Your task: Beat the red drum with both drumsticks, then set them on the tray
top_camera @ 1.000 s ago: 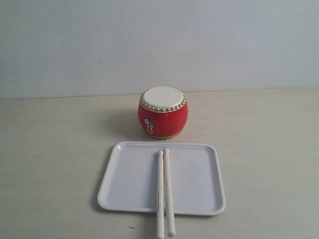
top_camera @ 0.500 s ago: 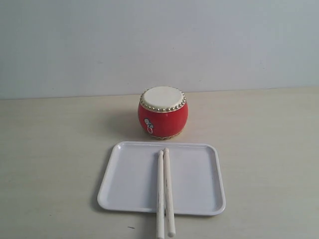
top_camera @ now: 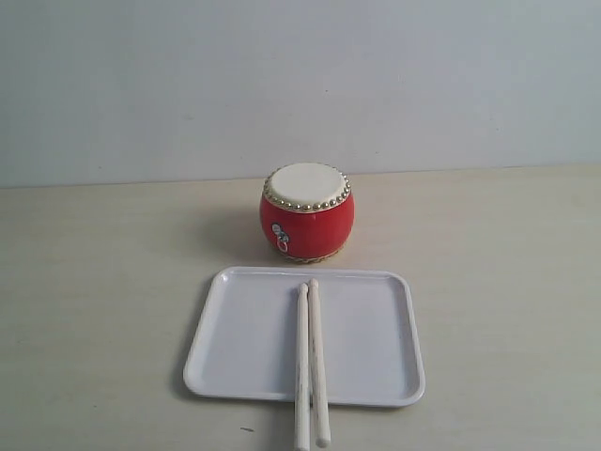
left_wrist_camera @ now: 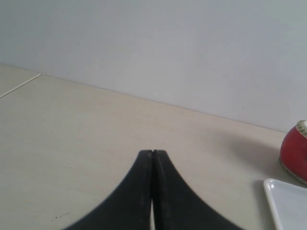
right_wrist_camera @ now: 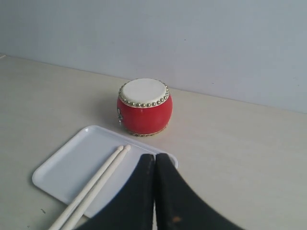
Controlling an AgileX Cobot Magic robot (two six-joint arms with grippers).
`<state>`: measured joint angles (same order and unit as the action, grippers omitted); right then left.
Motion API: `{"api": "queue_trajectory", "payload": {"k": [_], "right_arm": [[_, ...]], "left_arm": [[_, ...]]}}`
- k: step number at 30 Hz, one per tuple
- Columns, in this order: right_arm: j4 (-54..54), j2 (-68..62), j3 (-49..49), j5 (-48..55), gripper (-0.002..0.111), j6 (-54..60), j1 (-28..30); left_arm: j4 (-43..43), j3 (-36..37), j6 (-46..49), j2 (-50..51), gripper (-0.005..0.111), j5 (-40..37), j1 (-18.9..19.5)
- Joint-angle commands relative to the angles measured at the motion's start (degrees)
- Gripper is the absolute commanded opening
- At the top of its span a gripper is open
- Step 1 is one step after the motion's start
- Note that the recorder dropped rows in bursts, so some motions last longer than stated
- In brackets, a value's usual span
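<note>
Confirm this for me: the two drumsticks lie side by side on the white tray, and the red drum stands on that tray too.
Wrong on the drum. The two drumsticks lie side by side on the white tray, but the red drum stands on the table behind the tray, not on it. The exterior view shows this.

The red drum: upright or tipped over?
Upright: the red drum stands on its base, cream skin facing up.

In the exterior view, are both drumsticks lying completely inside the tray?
No, the drumsticks lie side by side on the tray, but their near ends stick out past its near rim.
</note>
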<state>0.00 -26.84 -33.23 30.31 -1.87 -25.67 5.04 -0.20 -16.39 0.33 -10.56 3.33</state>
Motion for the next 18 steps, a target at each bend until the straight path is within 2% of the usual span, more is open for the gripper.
{"api": "queue_trajectory", "payload": {"k": [1, 18], "right_arm": [[0.00, 0.24, 0.29, -0.27, 0.000, 0.23, 0.10], [0.00, 0.24, 0.29, -1.61, 0.000, 0.23, 0.10]], "left_arm": [[0.13, 0.20, -0.45, -0.33, 0.000, -0.01, 0.01], [0.13, 0.20, -0.34, -0.33, 0.000, -0.01, 0.01]]}}
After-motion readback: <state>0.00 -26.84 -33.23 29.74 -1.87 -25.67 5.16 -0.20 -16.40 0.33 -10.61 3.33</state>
